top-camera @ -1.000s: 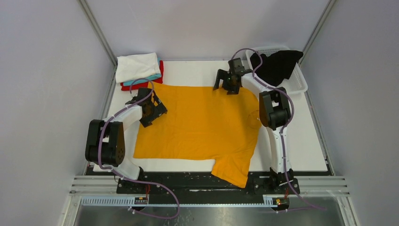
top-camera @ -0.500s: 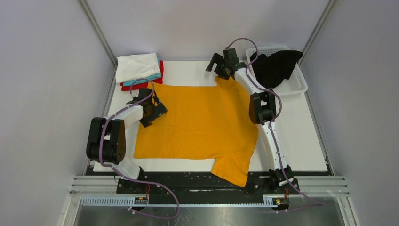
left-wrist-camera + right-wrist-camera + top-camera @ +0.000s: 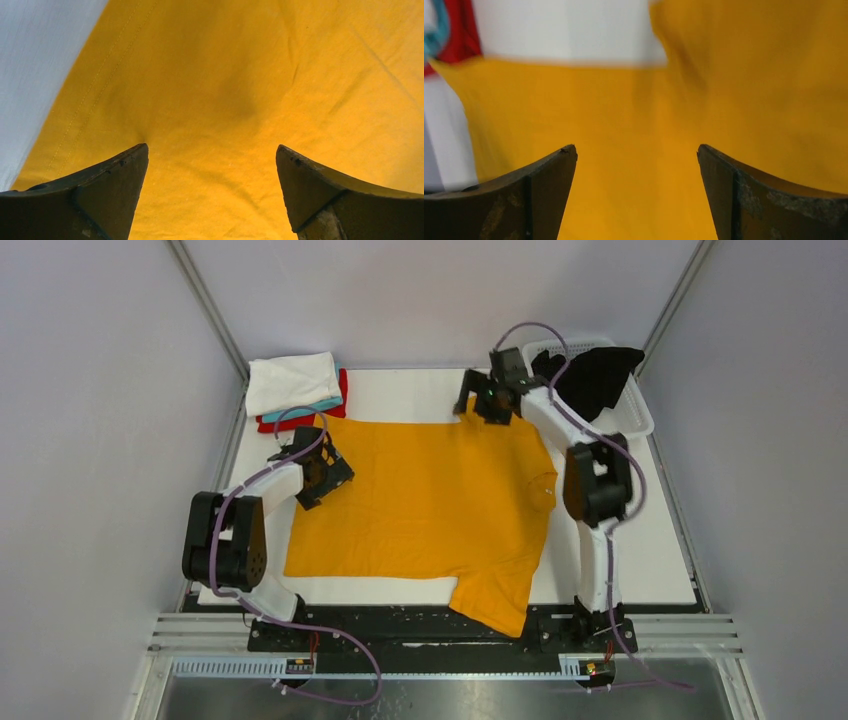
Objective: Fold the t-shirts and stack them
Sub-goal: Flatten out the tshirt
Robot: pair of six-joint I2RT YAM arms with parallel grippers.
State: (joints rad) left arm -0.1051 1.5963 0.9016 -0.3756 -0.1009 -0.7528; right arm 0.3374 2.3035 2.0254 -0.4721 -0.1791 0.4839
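Wrist views: left gripper [image 3: 212,150] had its jaws wide and empty, low over the orange shirt [image 3: 240,90] at its hem. The right gripper [image 3: 636,150] was likewise wide and empty, above its far sleeve. Risk, judged: a pinch catching one layer only, or the near sleeve hanging off the table [image 3: 400,385], would skew the fold. Left arm folded low; right arm stretched far. White [image 3: 292,382], teal [image 3: 318,404] and red [image 3: 343,390] shirts were stacked beyond the far hem corner. The black shirt [image 3: 595,380] lay in the basket [image 3: 640,420] beyond the collar side.
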